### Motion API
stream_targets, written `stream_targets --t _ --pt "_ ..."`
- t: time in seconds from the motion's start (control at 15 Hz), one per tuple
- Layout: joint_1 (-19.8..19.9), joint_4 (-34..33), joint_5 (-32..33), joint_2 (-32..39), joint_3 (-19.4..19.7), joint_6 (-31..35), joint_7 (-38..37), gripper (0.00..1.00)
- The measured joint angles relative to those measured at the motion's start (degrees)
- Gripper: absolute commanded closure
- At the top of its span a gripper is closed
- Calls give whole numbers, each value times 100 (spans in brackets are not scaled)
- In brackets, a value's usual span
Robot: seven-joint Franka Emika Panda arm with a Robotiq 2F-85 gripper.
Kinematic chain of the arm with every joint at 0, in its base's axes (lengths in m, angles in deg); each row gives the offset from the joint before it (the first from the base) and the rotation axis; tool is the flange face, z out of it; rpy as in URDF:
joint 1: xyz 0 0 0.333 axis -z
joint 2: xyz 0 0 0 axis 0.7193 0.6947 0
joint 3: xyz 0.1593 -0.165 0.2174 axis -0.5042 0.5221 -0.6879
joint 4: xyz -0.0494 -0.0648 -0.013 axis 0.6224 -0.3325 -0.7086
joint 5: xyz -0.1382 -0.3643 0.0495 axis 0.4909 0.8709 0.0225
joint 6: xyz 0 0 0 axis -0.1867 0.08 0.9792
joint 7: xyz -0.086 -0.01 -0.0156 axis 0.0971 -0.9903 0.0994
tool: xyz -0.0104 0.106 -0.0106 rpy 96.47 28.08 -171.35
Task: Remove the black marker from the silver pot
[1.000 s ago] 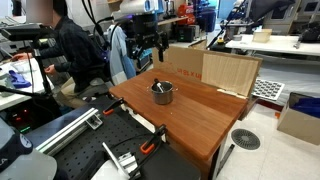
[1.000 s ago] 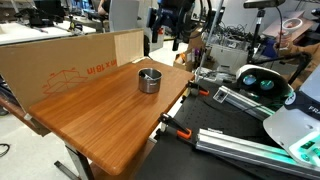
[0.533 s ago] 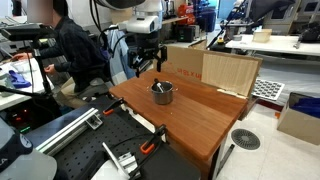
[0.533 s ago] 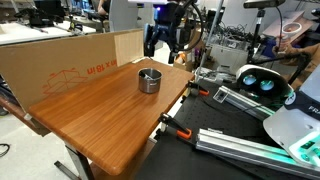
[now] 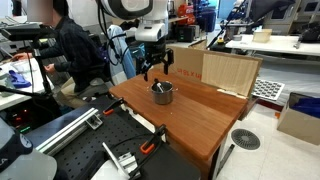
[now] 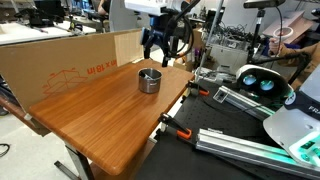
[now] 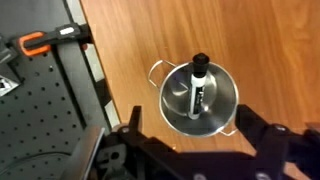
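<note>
The silver pot (image 7: 199, 100) stands on the wooden table (image 7: 270, 50); it shows in both exterior views (image 5: 162, 93) (image 6: 149, 80). The black marker (image 7: 198, 82) leans inside it, its cap end poking over the rim; its tip shows in an exterior view (image 5: 157, 86). My gripper (image 7: 195, 150) (image 5: 157, 68) (image 6: 160, 50) is open and empty, hovering above the pot with a finger on each side of it in the wrist view. In both exterior views it hangs above and behind the pot.
A cardboard box (image 5: 212, 68) stands at the table's back edge and also shows in an exterior view (image 6: 60, 62). A black perforated board with an orange clamp (image 7: 35, 45) lies beside the table. A person (image 5: 70, 50) sits behind the arm.
The gripper has come down and moved toward the pot, closing in over it. Pot and marker have not moved.
</note>
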Motion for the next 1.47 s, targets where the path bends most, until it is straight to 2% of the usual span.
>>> stream_targets --t 0.8,0.87,0.93,1.47 --pt "-361 -484 -19 900 79 314 0 0" --pt "-387 -521 -32 942 80 320 0 25" --pt "-409 -561 -54 987 81 324 0 26" --pt "-500 -790 -183 1112 83 341 22 88"
